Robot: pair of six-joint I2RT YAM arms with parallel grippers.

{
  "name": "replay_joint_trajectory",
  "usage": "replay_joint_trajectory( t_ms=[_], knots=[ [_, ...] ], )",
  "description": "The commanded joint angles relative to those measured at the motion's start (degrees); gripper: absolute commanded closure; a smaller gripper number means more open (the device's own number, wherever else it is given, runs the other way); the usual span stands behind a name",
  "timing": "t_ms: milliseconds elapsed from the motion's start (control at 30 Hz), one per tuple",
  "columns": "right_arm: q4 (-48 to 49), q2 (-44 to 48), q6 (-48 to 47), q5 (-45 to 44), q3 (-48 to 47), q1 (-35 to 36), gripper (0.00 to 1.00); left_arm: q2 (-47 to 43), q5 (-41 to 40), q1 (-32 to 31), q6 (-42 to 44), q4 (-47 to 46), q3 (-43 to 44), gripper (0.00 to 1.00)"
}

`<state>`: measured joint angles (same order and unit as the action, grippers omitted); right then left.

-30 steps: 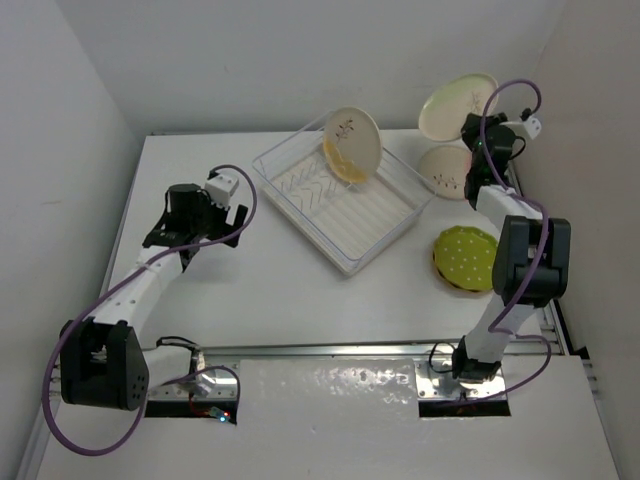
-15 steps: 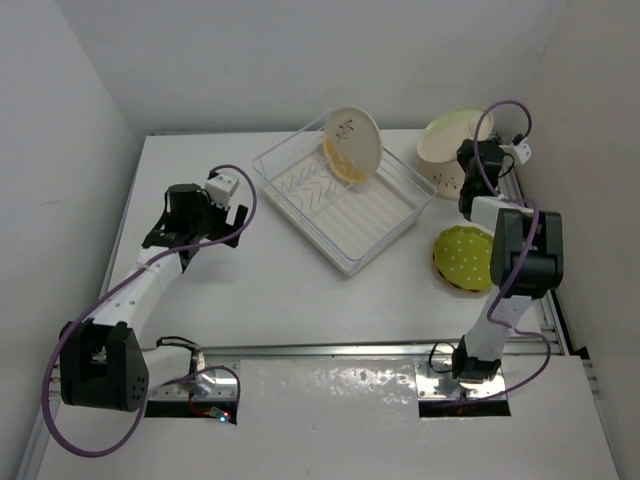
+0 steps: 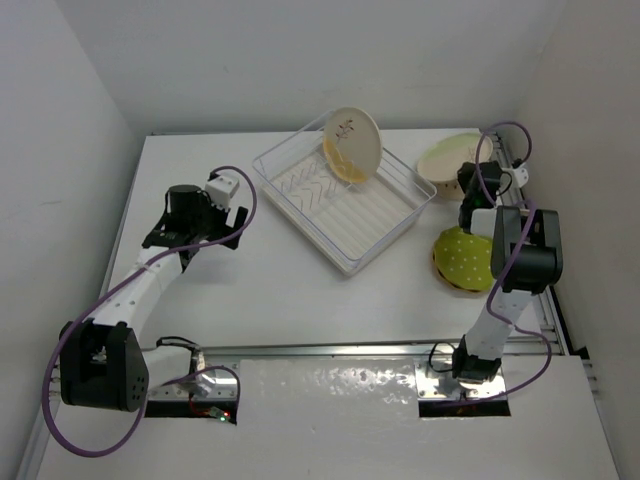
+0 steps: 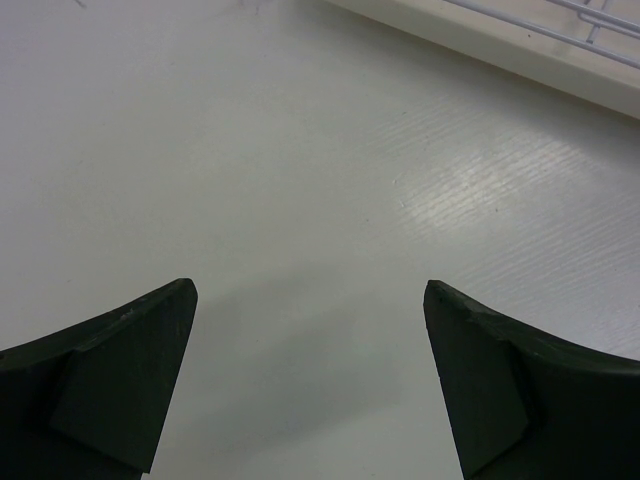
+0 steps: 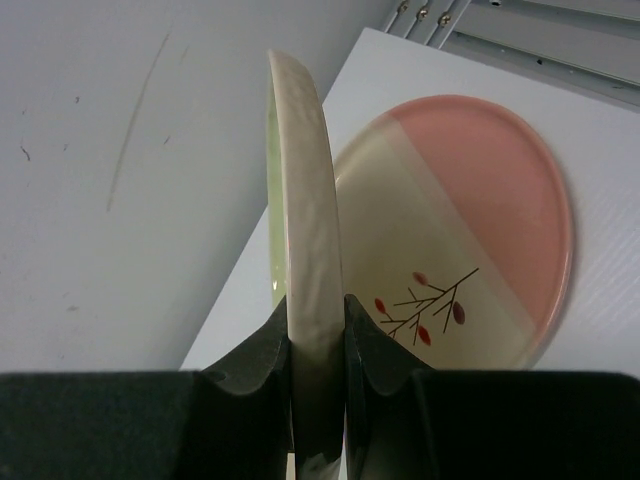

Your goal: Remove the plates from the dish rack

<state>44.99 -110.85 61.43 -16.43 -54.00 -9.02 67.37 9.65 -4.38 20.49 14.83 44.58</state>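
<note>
The white dish rack [image 3: 372,218] sits at mid table. A beige plate [image 3: 353,137] leans upright in its far end, with an orange-yellow part at the lower left of its face. My right gripper [image 3: 470,186] [image 5: 318,310] is shut on the rim of a cream plate with a pale green face [image 3: 447,155] [image 5: 306,190], held on edge low over the back right corner. Beneath it a pink-and-cream plate [image 5: 480,200] with a twig motif lies flat. A yellow-green dotted plate [image 3: 460,258] lies on the table to the right. My left gripper [image 3: 197,222] [image 4: 308,300] is open over bare table.
White walls enclose the table on the left, back and right; the back wall is close behind the held plate. The rack's near edge [image 4: 520,45] shows at the top right of the left wrist view. A metal rail runs along the table's right edge.
My right gripper has lowered the held plate from high near the back wall down toward the pink plate on the table. The left arm has not moved.
</note>
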Motion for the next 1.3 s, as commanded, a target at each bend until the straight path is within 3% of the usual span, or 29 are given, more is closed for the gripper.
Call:
replay_joint_trajectory(
  t_ms=[0,233,833,1267],
  knots=[
    [14.07,1.43,3.69,0.43,-1.2,-0.48,1.0,-0.84,0.81,0.6,-0.36,-0.86,1.83,0.05],
    [13.89,-1.74,5.01,4.56,-4.18,-0.65,1.0,-0.67,1.25,0.6,0.51,-0.42,2.36,0.05],
    [18.81,-2.01,7.39,-1.94,-3.92,-1.62,1.0,-0.67,2.21,0.6,0.78,-0.85,1.83,0.05],
    [14.34,-5.43,10.99,-0.54,-4.01,-1.71,1.0,-0.75,2.13,0.6,0.95,-0.94,2.0,0.05]
  ],
)
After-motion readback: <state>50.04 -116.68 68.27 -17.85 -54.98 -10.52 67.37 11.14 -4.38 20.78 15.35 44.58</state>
